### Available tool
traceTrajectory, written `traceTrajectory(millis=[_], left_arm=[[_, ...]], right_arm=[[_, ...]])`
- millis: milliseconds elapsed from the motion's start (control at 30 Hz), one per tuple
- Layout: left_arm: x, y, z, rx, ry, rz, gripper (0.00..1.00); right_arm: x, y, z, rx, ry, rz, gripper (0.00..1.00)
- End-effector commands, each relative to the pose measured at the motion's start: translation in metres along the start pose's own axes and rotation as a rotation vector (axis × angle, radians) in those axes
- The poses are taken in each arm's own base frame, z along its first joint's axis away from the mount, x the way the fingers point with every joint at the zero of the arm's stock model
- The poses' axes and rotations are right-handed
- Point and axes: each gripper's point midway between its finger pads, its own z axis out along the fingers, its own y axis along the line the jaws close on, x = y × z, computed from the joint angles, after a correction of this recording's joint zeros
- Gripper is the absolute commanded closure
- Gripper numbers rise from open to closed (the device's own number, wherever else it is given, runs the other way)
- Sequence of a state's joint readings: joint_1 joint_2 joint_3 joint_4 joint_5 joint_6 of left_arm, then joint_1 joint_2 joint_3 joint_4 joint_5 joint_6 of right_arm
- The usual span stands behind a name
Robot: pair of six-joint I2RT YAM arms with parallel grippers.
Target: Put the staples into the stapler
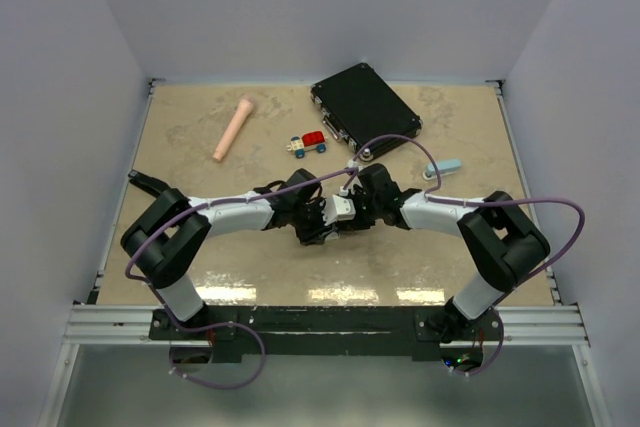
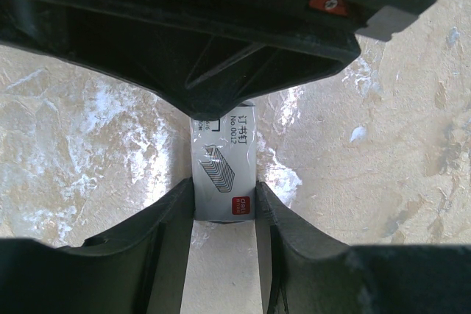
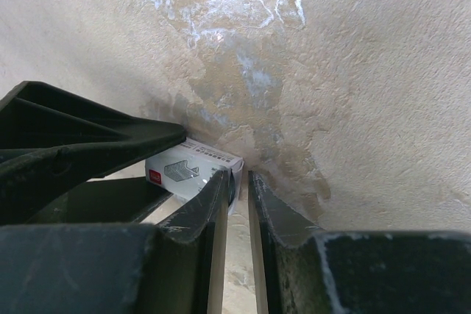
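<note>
On the beige tabletop (image 1: 270,277), the left claw (image 2: 224,190) clenches the box (image 2: 221,159); the staples are probably inside. The right claw (image 3: 239,178) is nearly closed beside it, grip unclear. Loading not begun.

Overhead camera looks down from behind; both wrist cameras closely share the white box (image 2: 224,174).

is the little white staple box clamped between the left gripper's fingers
Yes, the left wrist view shows the white staple box sitting between the two fingers of the left gripper, touching both.
</note>
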State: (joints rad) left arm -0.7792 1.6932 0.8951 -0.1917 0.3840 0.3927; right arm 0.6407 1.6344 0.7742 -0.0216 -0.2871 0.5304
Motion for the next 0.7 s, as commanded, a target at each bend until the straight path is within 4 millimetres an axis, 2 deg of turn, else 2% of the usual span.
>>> traceTrajectory(millis=[0,433,667], left_arm=[[0.0072,0.0001,-0.0005,-0.016,0.015,-0.01,0.58],[0.0113,-0.0004,0.0007,-0.02,0.025,-0.021,0.58],[0.0068,-0.0026,0.0006,-0.015,0.008,-0.023,0.58]], right_arm=[[0.0228,-0.014,-0.0031,0.06,0.083,-0.007,0.81],[0.027,-0.0138,-0.011,0.059,0.093,-0.018,0.83],[0.0262,-0.009,-0.0049,0.033,0.099,-0.021,0.83]])
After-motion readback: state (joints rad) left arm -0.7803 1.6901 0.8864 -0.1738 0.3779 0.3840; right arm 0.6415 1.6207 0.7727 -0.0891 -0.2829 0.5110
